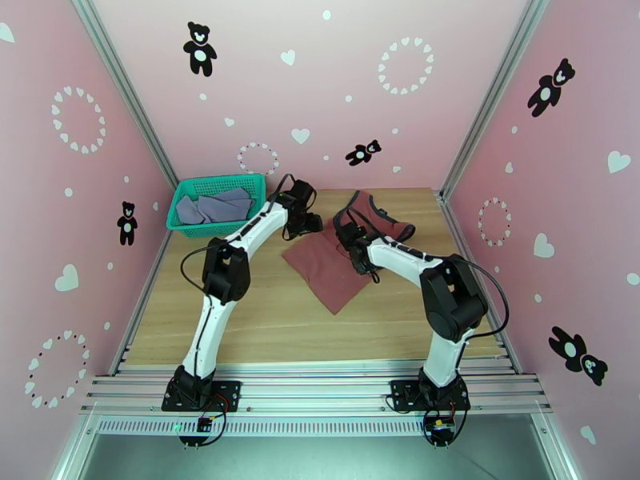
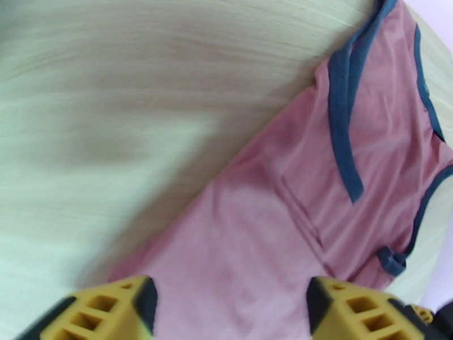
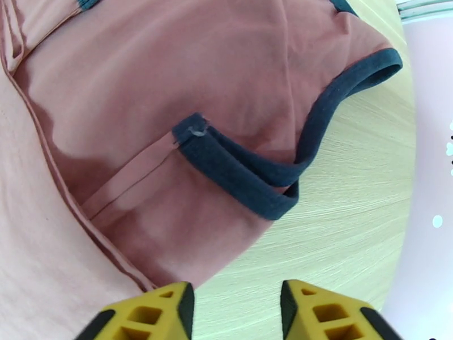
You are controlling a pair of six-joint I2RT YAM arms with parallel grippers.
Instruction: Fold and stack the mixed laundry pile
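At the far left of the wooden table [image 1: 264, 330], a teal mesh basket [image 1: 220, 180] is sitting with the grey-lavender shirt [image 1: 214, 208] lying crumpled inside it. Just right of the basket, the left gripper [image 2: 232, 304] is hovering over the rust-red tank top [image 1: 324, 274], its yellow fingers [image 2: 113, 310] standing well apart with nothing between them. The tank top is lying spread near the table's middle, apart from the basket, its navy trim [image 3: 249, 179] curling at the armhole. Further right, the right gripper [image 3: 235, 307] is hanging at that garment's edge, fingers parted, bare wood showing in the gap, gripping nothing.
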